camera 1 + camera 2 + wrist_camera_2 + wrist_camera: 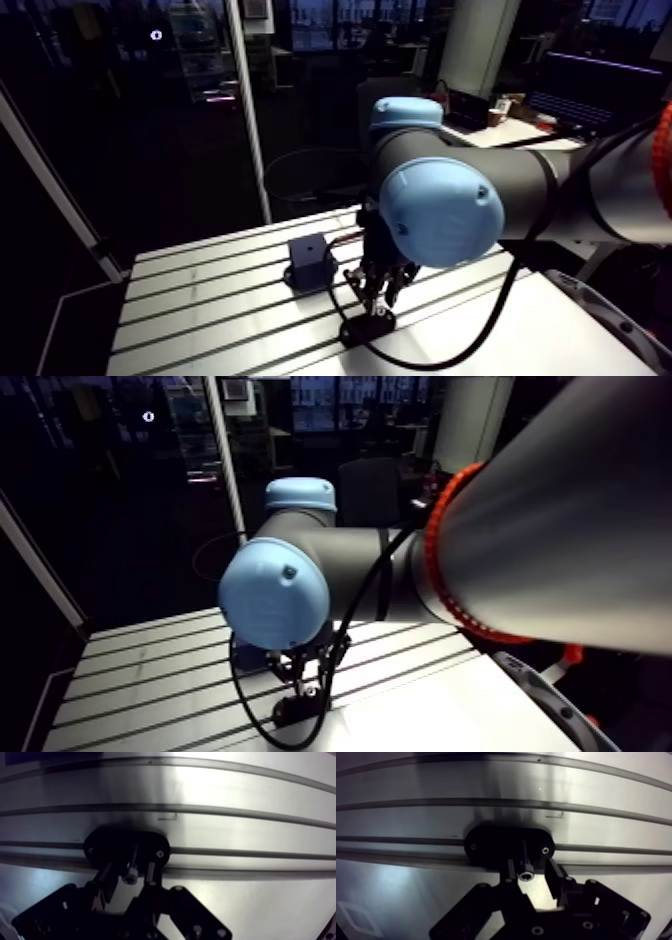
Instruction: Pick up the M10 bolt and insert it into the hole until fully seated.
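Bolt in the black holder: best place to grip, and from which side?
Grip the shank just under the head of the bolt, coming straight down: it appears to stand upright in the black holder, shank exposed. The open hand straddles it.

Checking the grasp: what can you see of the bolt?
The bolt is small and metallic: a round socket head facing the wrist camera, a thin shank reaching down to the black oval holder. It stands upright between the claw's spread fingers, with gaps showing beside it.
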`<action>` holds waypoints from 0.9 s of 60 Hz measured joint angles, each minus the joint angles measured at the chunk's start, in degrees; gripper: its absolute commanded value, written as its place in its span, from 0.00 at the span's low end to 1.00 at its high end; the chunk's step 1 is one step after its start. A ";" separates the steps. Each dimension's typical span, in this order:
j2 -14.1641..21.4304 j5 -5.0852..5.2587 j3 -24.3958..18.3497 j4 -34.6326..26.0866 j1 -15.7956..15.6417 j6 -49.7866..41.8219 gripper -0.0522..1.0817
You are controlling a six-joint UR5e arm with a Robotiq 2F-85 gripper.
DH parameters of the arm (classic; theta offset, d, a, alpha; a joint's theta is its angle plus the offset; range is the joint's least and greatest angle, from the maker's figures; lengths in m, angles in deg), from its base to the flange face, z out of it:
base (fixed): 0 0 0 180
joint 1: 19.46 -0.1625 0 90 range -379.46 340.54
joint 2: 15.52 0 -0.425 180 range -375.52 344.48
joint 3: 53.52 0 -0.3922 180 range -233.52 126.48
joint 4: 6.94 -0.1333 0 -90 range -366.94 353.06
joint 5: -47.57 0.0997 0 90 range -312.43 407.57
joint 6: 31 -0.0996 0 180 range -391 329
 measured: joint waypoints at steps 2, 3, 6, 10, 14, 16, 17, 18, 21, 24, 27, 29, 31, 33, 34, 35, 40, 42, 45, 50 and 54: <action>-0.02 0.00 0.04 0.11 0.00 0.02 0.55; -0.03 0.00 0.06 0.16 0.00 0.02 0.55; -0.06 0.00 0.12 0.28 0.00 0.03 0.55; -0.08 0.00 0.18 0.39 0.00 0.03 0.55; -0.09 0.00 0.23 0.44 0.00 0.04 0.55; -0.09 0.01 0.24 0.46 0.00 0.04 0.55; -0.09 0.02 0.24 0.47 0.00 0.04 0.55; -0.09 0.02 0.25 0.47 0.00 0.04 0.55; -0.10 0.06 0.26 0.49 0.00 0.04 0.55; -0.09 0.10 0.27 0.50 0.00 0.03 0.55; -0.08 0.15 0.28 0.51 0.00 0.01 0.55; -0.08 0.17 0.28 0.51 -0.01 0.01 0.55; -0.07 0.19 0.29 0.51 -0.01 0.00 0.55; -0.06 0.21 0.29 0.52 -0.03 -0.01 0.55; -0.06 0.23 0.29 0.52 -0.04 -0.01 0.55; -0.06 0.23 0.30 0.52 -0.05 -0.01 0.55; -0.05 0.26 0.33 0.52 -0.09 -0.04 0.55; -0.04 0.27 0.34 0.52 -0.10 -0.05 0.55; -0.04 0.29 0.35 0.52 -0.12 -0.07 0.55; -0.04 0.29 0.36 0.52 -0.14 -0.08 0.55; -0.05 0.27 0.39 0.52 -0.17 -0.10 0.55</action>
